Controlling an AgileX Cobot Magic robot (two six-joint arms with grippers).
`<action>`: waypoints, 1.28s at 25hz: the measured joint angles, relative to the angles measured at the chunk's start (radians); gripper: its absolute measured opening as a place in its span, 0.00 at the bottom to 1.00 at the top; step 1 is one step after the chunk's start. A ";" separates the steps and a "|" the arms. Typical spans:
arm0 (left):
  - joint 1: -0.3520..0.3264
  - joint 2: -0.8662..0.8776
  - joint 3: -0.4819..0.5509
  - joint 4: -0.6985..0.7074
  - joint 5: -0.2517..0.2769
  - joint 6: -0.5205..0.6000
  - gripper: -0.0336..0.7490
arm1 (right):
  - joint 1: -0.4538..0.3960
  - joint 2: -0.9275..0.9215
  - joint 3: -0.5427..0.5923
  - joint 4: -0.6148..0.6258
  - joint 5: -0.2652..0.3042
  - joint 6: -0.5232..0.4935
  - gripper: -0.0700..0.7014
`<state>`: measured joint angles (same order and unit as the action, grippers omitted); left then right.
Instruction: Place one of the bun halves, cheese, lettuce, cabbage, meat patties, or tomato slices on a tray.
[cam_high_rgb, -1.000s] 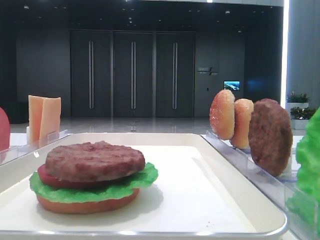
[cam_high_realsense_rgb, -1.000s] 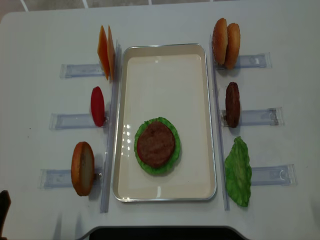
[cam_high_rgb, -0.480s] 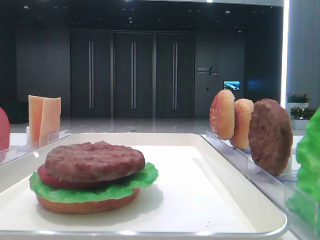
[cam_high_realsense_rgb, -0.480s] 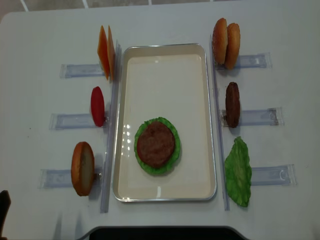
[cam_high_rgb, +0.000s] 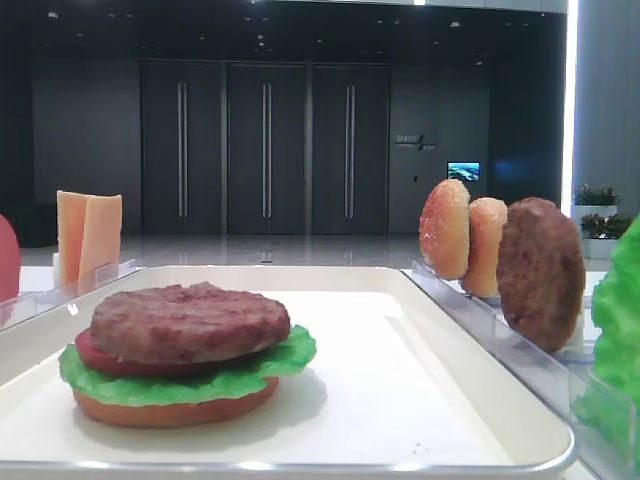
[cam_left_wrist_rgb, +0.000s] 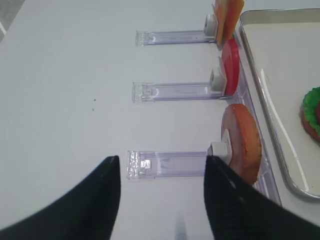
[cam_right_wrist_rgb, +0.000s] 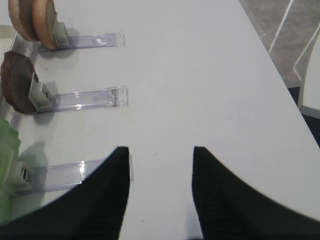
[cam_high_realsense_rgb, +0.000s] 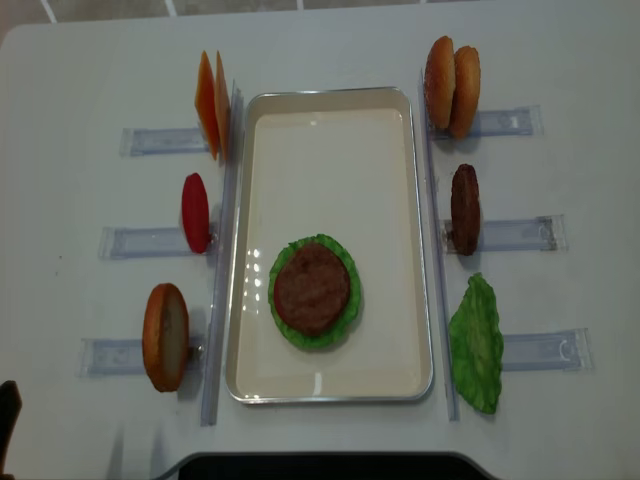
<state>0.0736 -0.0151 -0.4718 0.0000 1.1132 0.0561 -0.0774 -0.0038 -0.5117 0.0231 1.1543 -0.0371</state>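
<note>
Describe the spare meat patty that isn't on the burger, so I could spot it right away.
Start at the big cream tray in the middle of the table. Along its right side three clear holders stand in a row; the spare meat patty stands on edge in the middle one. It is dark brown and grainy, unlike the golden bun halves behind it and the green lettuce in front.

Trays: we are seeing one tray (cam_high_realsense_rgb: 330, 140).
Meat patties: we are counting two, one stacked patty (cam_high_realsense_rgb: 312, 288) at 6 o'clock on the tray, one standing patty (cam_high_realsense_rgb: 464, 208) at 3 o'clock.
Bun halves: we are counting four: a right pair (cam_high_realsense_rgb: 451, 72), a left bun (cam_high_realsense_rgb: 165, 336), a bottom bun (cam_high_rgb: 175, 409).
Cheese: two cheese slices (cam_high_realsense_rgb: 211, 103).
Lettuce: two, a stacked leaf (cam_high_realsense_rgb: 348, 310) and a loose leaf (cam_high_realsense_rgb: 476, 345).
Tomato slices: two, one standing tomato (cam_high_realsense_rgb: 195, 212), one stacked tomato (cam_high_rgb: 95, 357).
Clear holders: six holders (cam_high_realsense_rgb: 520, 234).
</note>
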 joint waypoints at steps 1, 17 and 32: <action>0.000 0.000 0.000 0.000 0.000 0.000 0.56 | 0.000 -0.001 0.004 0.002 -0.005 -0.005 0.46; 0.000 0.000 0.000 0.000 -0.001 0.000 0.56 | 0.000 -0.005 0.006 0.021 -0.015 -0.014 0.46; 0.000 0.000 0.000 0.000 -0.001 0.000 0.56 | 0.000 -0.005 0.006 0.021 -0.015 -0.015 0.46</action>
<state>0.0736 -0.0151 -0.4718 0.0000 1.1123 0.0561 -0.0774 -0.0089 -0.5062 0.0440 1.1393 -0.0523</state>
